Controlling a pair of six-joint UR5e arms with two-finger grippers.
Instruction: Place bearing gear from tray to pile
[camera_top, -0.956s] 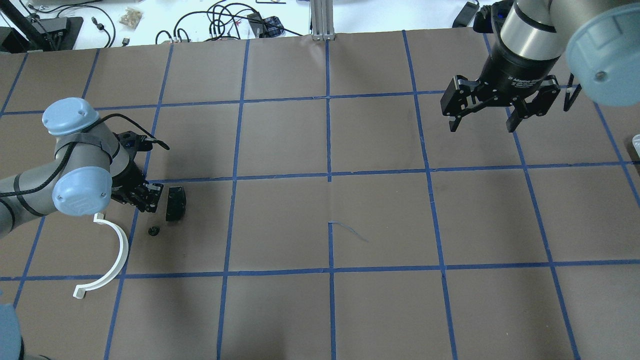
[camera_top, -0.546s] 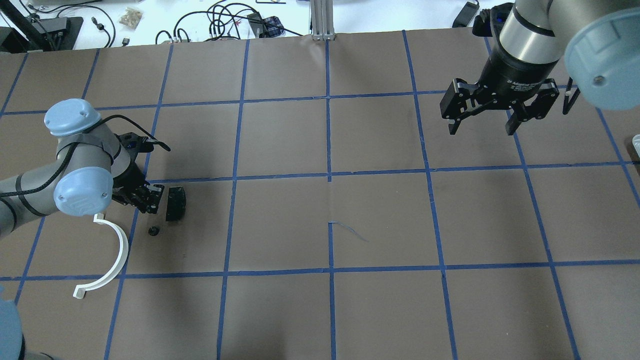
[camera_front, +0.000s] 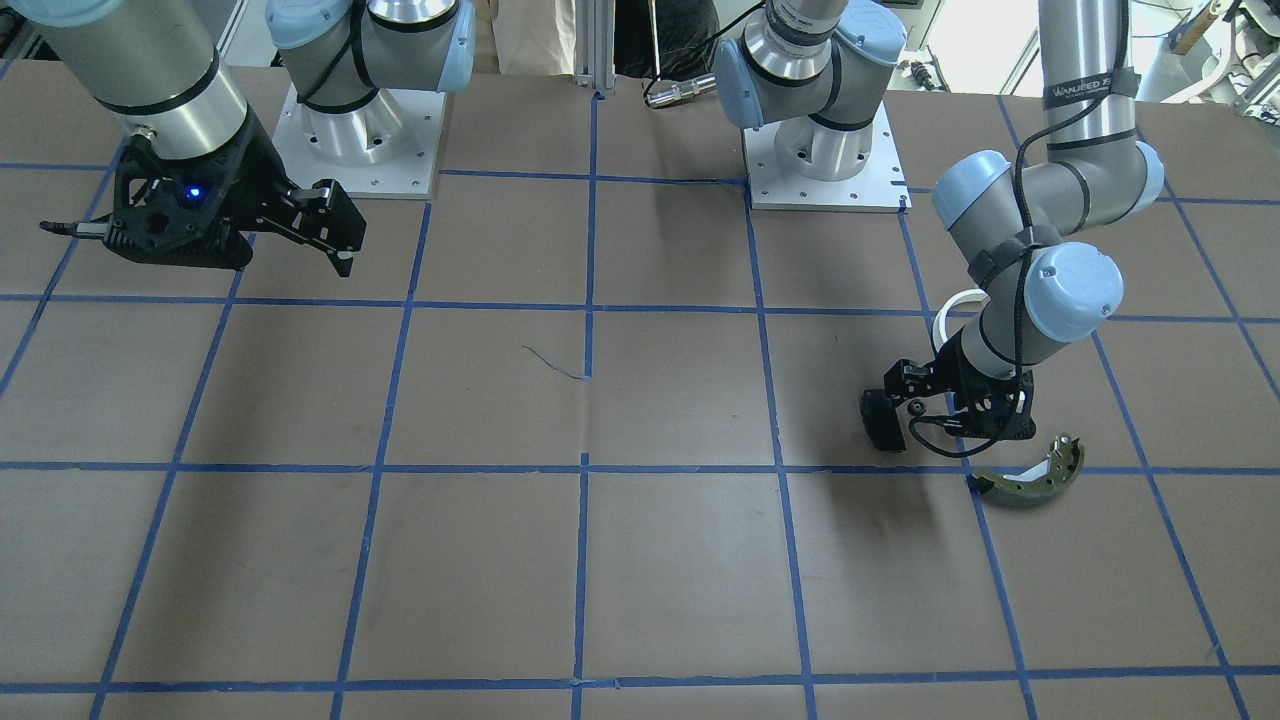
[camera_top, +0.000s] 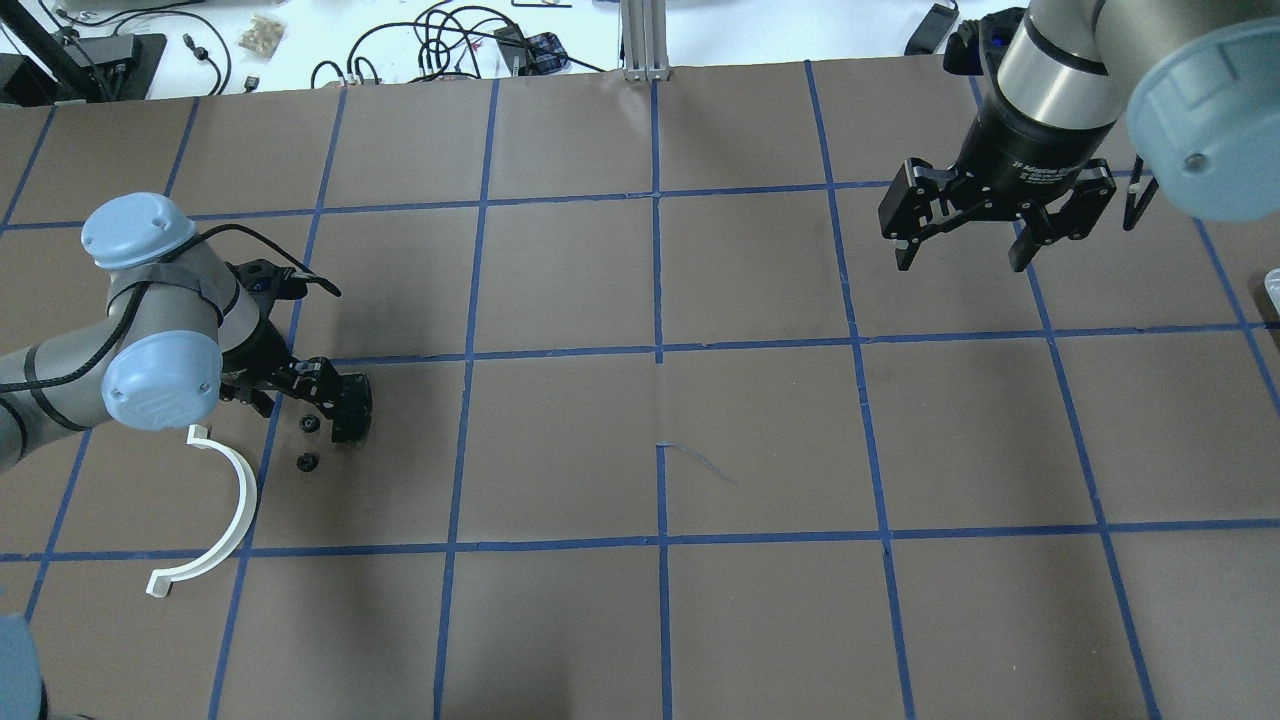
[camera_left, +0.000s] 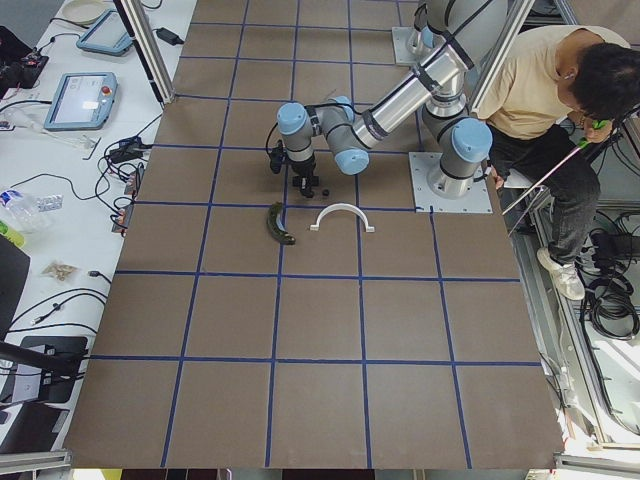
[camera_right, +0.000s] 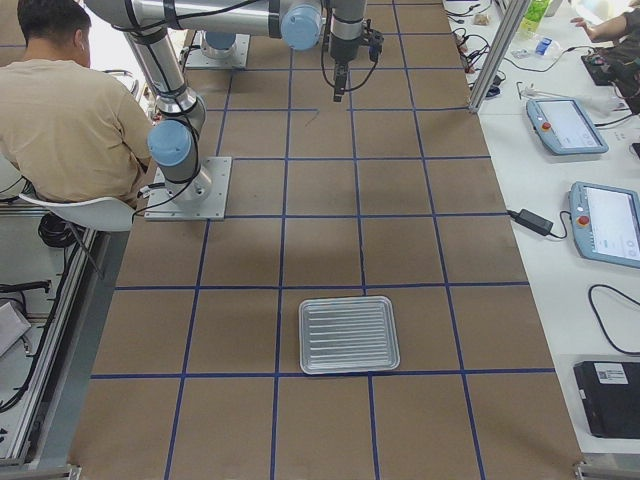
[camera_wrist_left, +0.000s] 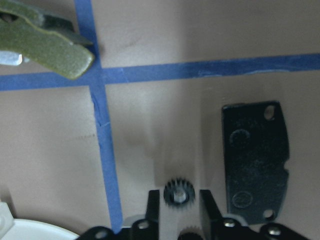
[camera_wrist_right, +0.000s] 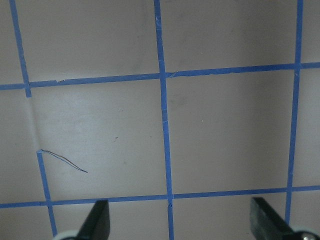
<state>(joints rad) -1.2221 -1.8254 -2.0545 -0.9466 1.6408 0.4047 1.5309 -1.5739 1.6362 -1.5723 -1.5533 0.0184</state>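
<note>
Two arms over a brown papered table (camera_top: 760, 440) with a blue tape grid; ribbed metal tray (camera_right: 348, 333) at the robot's right end, well apart from the rest. Right gripper (camera_top: 962, 250) high above bare paper, jaws wide, nothing between them. Left gripper (camera_wrist_left: 178, 198) low at the pile, fingers spread, gripping nothing. Around it: white half-ring (camera_top: 225, 510), olive brake shoe (camera_front: 1030, 478), black brake pad (camera_wrist_left: 256, 160) just beside one finger. Smallest, the bearing gear (camera_wrist_left: 179, 190), flat on the paper between the spread fingers, seemingly touching neither; second small black round part (camera_top: 307, 462) near. Judged as placed, with only the retreat to do. Risk: a sideways or tilted lift-off, with a finger dragging the gear or pushing the pad. Little room between pad and ring; plenty of open paper toward the table's middle, and straight above.
</note>
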